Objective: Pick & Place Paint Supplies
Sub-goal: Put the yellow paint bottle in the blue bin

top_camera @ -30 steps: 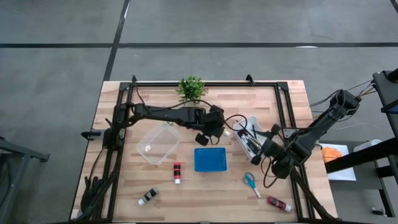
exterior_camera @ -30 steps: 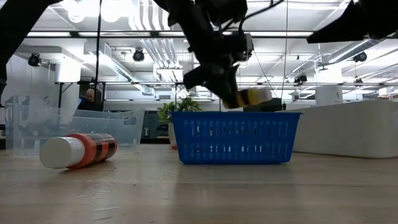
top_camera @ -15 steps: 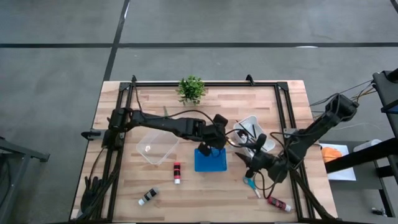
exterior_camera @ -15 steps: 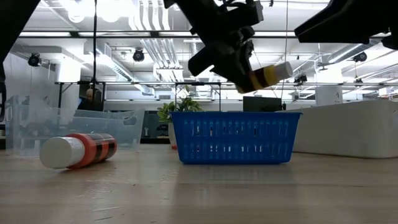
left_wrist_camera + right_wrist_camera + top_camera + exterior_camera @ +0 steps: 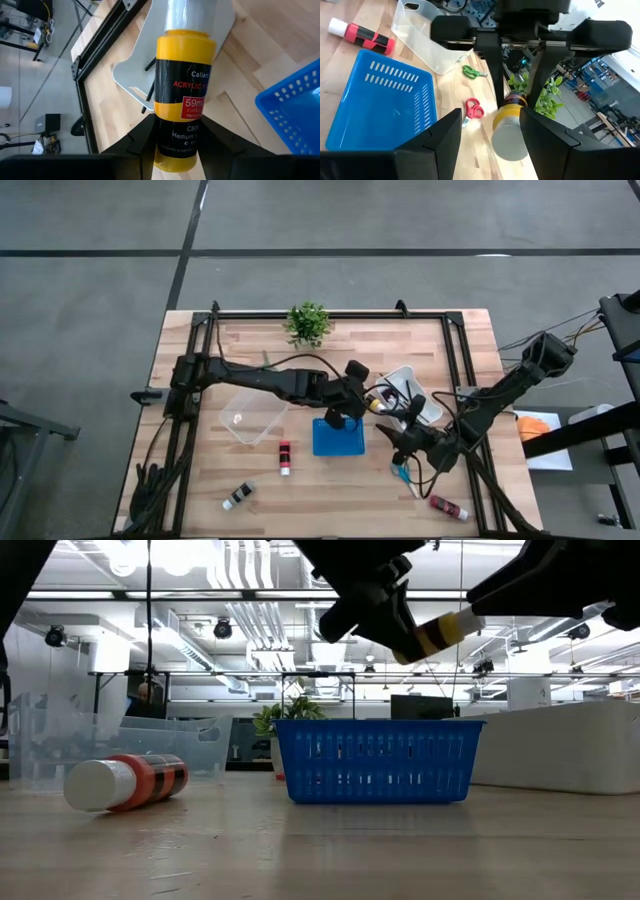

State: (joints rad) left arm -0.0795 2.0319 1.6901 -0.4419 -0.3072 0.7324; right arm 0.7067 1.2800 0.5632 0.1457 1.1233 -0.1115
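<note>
A yellow paint bottle [image 5: 373, 406] with a black label and a pale cap hangs over the far right corner of the blue basket [image 5: 338, 438]. My left gripper [image 5: 360, 407] is shut on it. My right gripper [image 5: 398, 435] is open just to the bottle's right. In the right wrist view its fingers [image 5: 445, 140] flank the cap [image 5: 510, 136]. A red bottle [image 5: 285, 457], a black bottle [image 5: 238, 496], another red bottle [image 5: 448, 507] and blue-handled scissors [image 5: 402, 473] lie on the table. My left gripper pinches the yellow bottle's bottom end [image 5: 176, 142] between its two fingers [image 5: 145, 142]. The fingers slant down from the table's left and lie along the bottle. The bottle is lifted clear above the basket, its cap [image 5: 462, 622] tilted up toward the table's right. My right gripper's fingers stand on either side of the cap; whether they touch it I cannot tell.
A clear tub [image 5: 252, 414] stands left of the basket. A white tray [image 5: 408, 390] holding dark brushes sits at the right. Green scissors [image 5: 472, 72] and red scissors [image 5: 473, 108] lie beyond the basket. A small potted plant [image 5: 308, 323] stands at the far edge.
My left gripper has carried the yellow bottle up and toward the table's near right, and the bottle's cap has tipped upward. My right gripper has moved toward the table's left, up to the bottle, and has rolled about its own axis.
</note>
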